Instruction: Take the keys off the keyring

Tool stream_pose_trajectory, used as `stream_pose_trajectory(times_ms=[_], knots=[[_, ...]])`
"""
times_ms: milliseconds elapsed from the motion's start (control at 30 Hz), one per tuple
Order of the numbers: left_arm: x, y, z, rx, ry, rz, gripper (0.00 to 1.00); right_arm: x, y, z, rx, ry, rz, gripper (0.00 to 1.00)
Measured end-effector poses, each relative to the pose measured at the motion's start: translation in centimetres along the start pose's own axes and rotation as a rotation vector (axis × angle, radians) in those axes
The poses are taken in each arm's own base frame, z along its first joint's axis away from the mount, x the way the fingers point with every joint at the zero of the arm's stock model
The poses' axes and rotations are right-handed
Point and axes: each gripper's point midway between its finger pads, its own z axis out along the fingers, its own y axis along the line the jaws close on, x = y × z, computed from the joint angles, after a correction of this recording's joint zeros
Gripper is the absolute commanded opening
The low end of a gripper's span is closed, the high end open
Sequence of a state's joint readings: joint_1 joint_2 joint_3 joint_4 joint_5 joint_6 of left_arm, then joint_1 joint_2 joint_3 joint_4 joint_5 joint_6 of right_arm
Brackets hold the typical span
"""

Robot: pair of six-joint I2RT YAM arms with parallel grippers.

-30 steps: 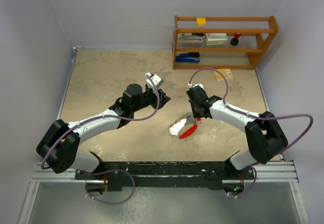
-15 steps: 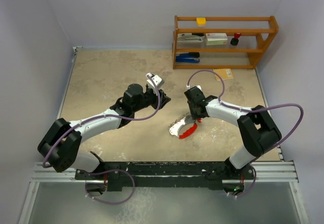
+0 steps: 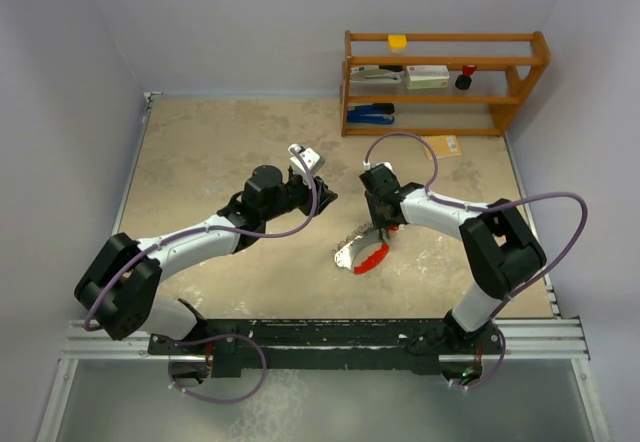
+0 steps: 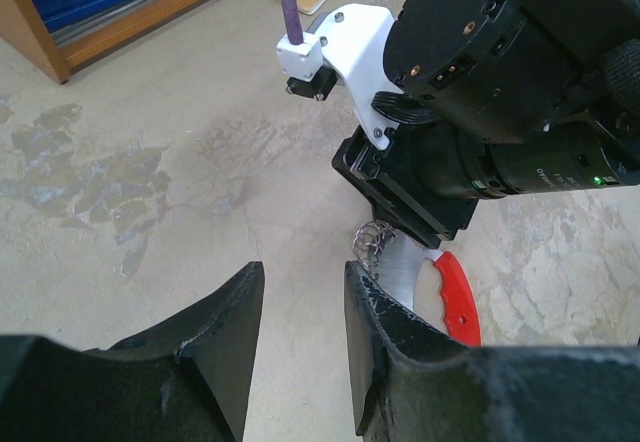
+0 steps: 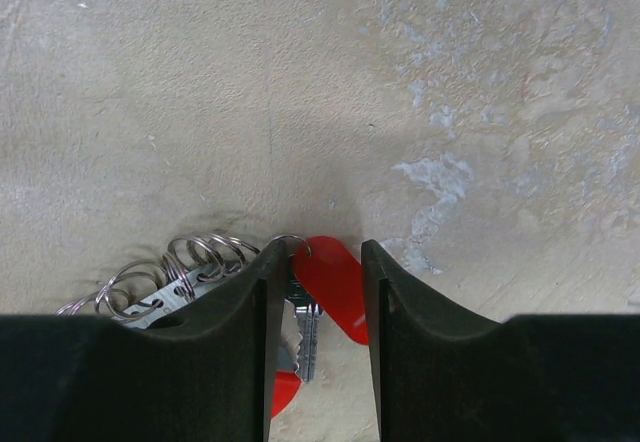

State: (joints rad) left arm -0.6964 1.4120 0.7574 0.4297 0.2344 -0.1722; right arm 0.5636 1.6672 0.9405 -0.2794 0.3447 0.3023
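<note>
The keyring (image 3: 360, 254), a red-and-white crescent fob with a chain of silvery rings (image 5: 170, 270), lies on the table between the two arms. A small silvery key (image 5: 307, 347) with a bright red head (image 5: 335, 280) hangs from the last ring. My right gripper (image 5: 315, 247) stands open low over the table, its fingers straddling the key and red head; the left finger touches the ring. From above, the right gripper (image 3: 383, 228) covers the key. My left gripper (image 3: 322, 198) hovers open and empty to the left. The left wrist view shows the fob (image 4: 455, 297) under the right gripper.
A wooden shelf (image 3: 445, 82) stands at the back right, holding a blue stapler (image 3: 372, 113), boxes, a yellow block and a dark red-topped knob (image 3: 466, 77). A tan pad (image 3: 443, 146) lies on the table in front of it.
The right gripper's jaws have widened around the key. The right wrist has crept slightly left and back, and the fob has not moved. The left arm has not moved.
</note>
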Motion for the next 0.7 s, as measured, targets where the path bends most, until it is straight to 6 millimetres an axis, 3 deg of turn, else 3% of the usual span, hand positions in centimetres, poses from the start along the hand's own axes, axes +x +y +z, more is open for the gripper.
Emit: stream_pose_trajectory(times_ms=[700], knots=[[1.1, 1.6, -0.5, -0.081, 0.049, 0.042, 0.36, 0.3, 0.7, -0.1, -0.043, 0.028, 0.016, 0.5]])
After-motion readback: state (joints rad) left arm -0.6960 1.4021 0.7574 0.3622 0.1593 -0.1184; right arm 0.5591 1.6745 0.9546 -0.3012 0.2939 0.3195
